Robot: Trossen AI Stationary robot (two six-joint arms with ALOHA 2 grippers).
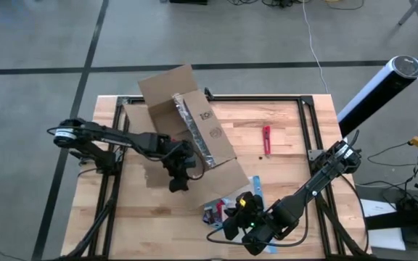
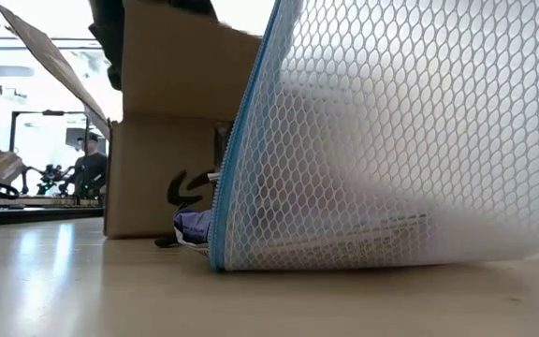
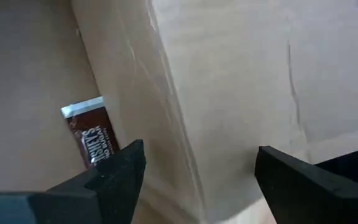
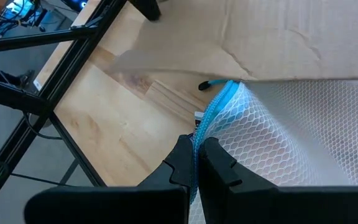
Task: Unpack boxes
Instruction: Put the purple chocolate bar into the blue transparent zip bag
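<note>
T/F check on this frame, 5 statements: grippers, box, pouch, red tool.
1. The right gripper is shut on the mesh pouch's blue edge. True.
2. The left gripper is shut. False: its fingers are spread open around a wall of the box.
3. The red tool lies inside the box. False: it lies on the bare table, apart from the box.
4. A brown candy wrapper shows inside the box. True.
5. The box flaps are taped closed. False: they stand open.
</note>
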